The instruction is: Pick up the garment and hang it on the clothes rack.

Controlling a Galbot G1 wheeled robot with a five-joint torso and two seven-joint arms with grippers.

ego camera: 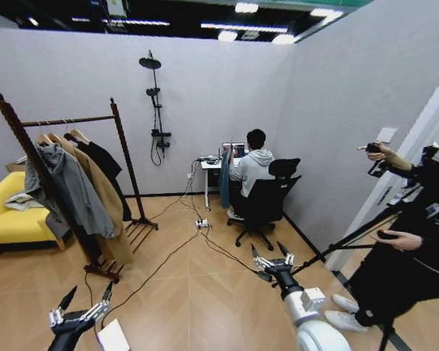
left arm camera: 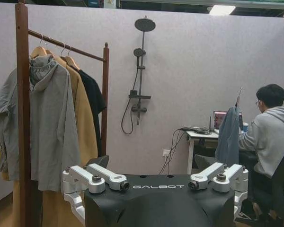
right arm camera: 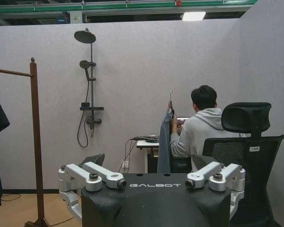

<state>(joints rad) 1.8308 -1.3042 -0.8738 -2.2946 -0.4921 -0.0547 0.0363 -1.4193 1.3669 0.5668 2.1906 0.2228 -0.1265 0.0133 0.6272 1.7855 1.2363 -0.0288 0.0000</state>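
The garment [ego camera: 224, 179], a teal-blue jacket, hangs upright from a hanger beside the white desk at the far wall, close to a seated person; I also see the garment [left arm camera: 228, 137] and the garment [right arm camera: 165, 142] in both wrist views. I cannot tell what holds the hanger up. The clothes rack [ego camera: 123, 150], dark red-brown wood, stands at the left, its post [left arm camera: 22, 94] near the left arm and another post [right arm camera: 35, 142] in the right wrist view. My left gripper [ego camera: 88, 296] is open and empty low at the front left. My right gripper [ego camera: 269, 256] is open and empty at the front right, far from the garment.
A grey hooded coat [ego camera: 69, 183], a tan coat and a black T-shirt hang on the rack. Cables and a power strip [ego camera: 202, 223] cross the wooden floor. An office chair [ego camera: 267, 201] stands by the desk, a yellow sofa [ego camera: 7, 216] at the left, a tripod [ego camera: 351, 238] at the right.
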